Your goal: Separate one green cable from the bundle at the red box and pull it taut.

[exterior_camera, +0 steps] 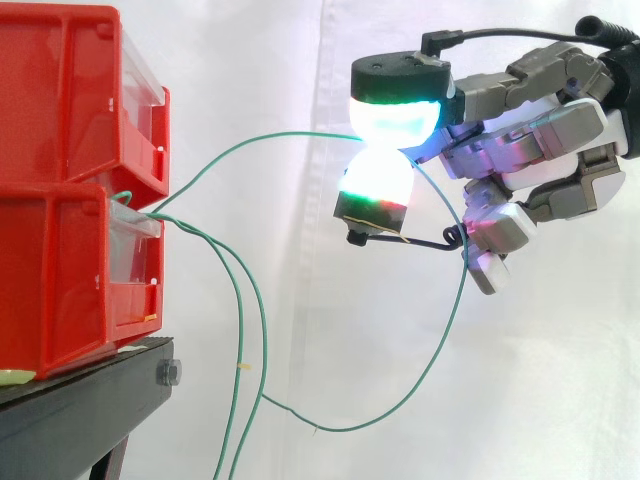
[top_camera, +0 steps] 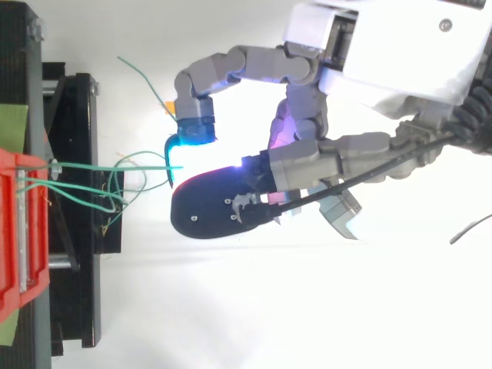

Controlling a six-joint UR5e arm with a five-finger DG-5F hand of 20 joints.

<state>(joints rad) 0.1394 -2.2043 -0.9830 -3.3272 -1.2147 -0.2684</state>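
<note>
"Has the hand (exterior_camera: 545, 125) got one?"

"Yes. Two glowing pads (exterior_camera: 395, 110) are pinched on a single green cable (exterior_camera: 290, 134). It arcs back to the bundle (exterior_camera: 170, 220) at the lower red box (exterior_camera: 60, 280)."

"It's bowed, so not taut yet."

"Right. I'd draw it slowly, straight away from the box, with the pinch firm so the cable can't slip through. The other strands should be left hanging."
</note>
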